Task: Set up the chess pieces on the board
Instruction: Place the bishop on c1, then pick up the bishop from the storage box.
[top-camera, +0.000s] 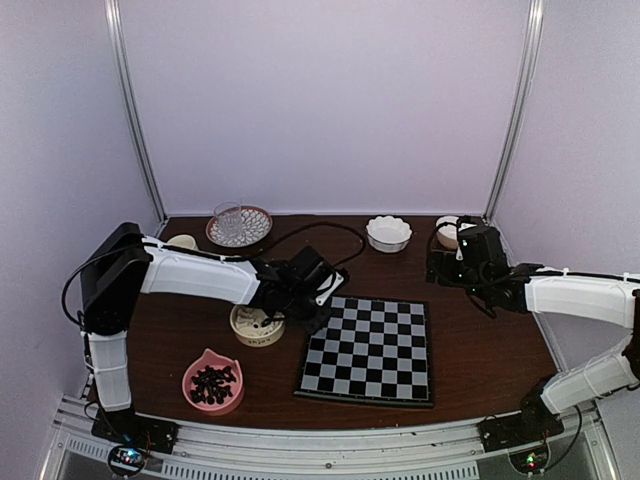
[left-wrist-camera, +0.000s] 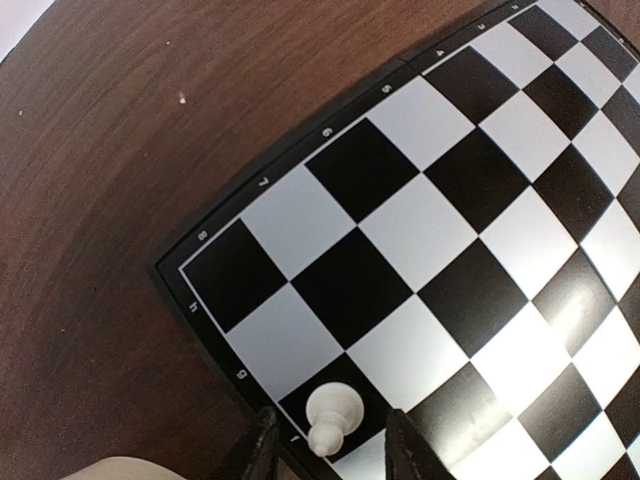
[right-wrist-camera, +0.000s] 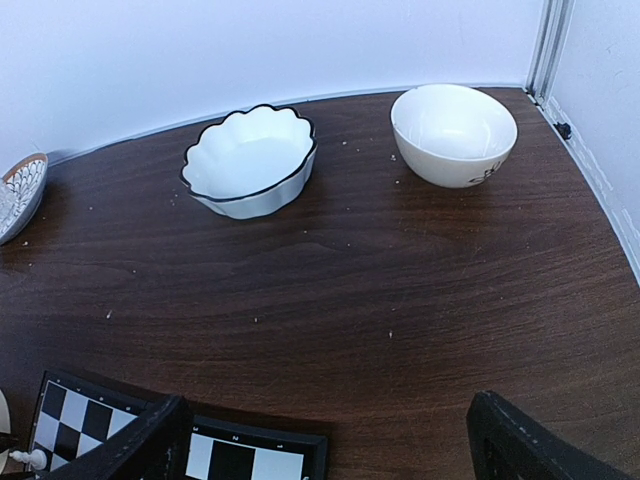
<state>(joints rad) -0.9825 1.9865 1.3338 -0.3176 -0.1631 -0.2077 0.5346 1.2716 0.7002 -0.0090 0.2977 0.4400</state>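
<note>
The board (top-camera: 368, 350) of black and pale checks lies at the table's middle front. One white pawn (left-wrist-camera: 333, 418) stands upright on a black square at the board's (left-wrist-camera: 430, 200) left edge. My left gripper (left-wrist-camera: 333, 447) is open around it, one finger (left-wrist-camera: 262, 445) on each side with a gap to the pawn. From the top view the left gripper (top-camera: 318, 292) hovers at the board's far left corner. The right gripper (right-wrist-camera: 330, 450) is open and holds nothing. It hangs over bare table just behind the board's far edge (right-wrist-camera: 250, 458); in the top view it (top-camera: 445, 265) sits at the back right.
A pink bowl (top-camera: 212, 382) of dark pieces sits at front left. A cream round bowl (top-camera: 257, 325) is beside the left arm. At the back stand a patterned plate with a glass (top-camera: 238, 226), a scalloped white bowl (right-wrist-camera: 250, 160) and a plain white bowl (right-wrist-camera: 453, 133).
</note>
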